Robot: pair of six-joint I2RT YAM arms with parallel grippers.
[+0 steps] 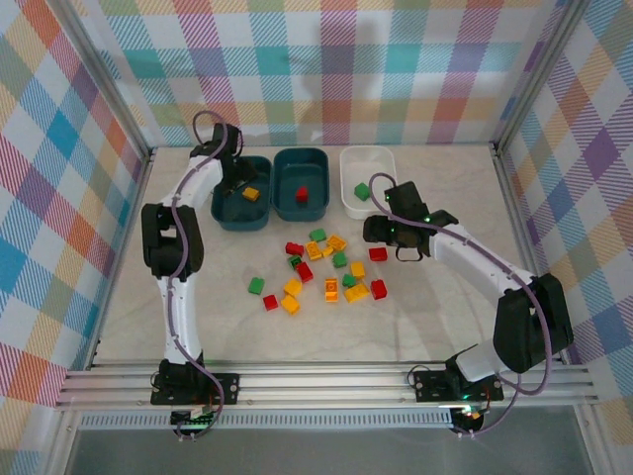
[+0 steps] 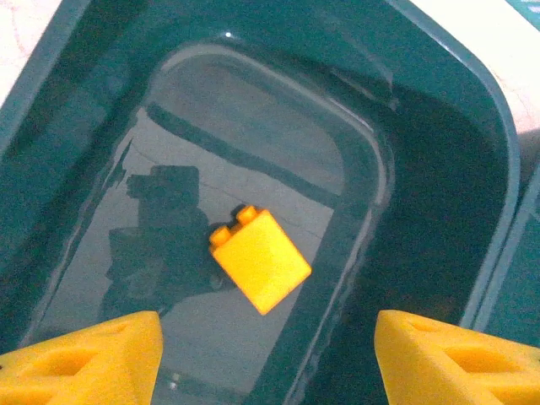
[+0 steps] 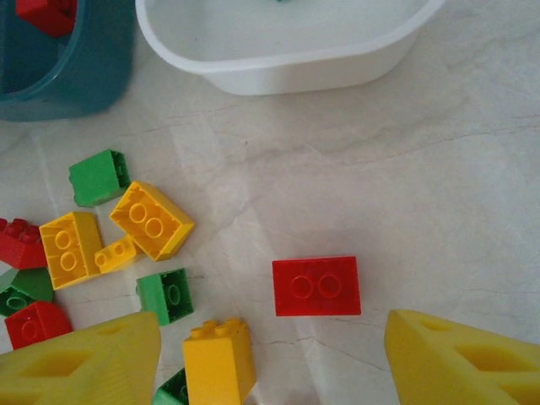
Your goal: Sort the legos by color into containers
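My left gripper [image 1: 234, 184] hangs open over the left teal container [image 1: 240, 225]. A yellow-orange lego [image 2: 260, 258] lies loose on that container's floor [image 2: 211, 160], ahead of my spread left gripper [image 2: 268, 363]. The middle teal container [image 1: 300, 217] holds a red lego [image 1: 302, 194]. The white container [image 1: 344, 183] holds a green lego [image 1: 362, 191]. My right gripper [image 3: 274, 363] is open well above the table. A red lego [image 3: 316, 286] lies flat a little ahead of its jaws, untouched. In the top view my right gripper [image 1: 386, 234] stands beside that red lego [image 1: 378, 254].
Several red, green and yellow-orange legos [image 1: 321, 272] lie scattered mid-table, left of my right gripper. A yellow lego [image 3: 219, 361] and a green one [image 3: 165, 296] sit near my right gripper's left finger [image 3: 84, 363]. The white container's wall [image 3: 278, 67] lies ahead.
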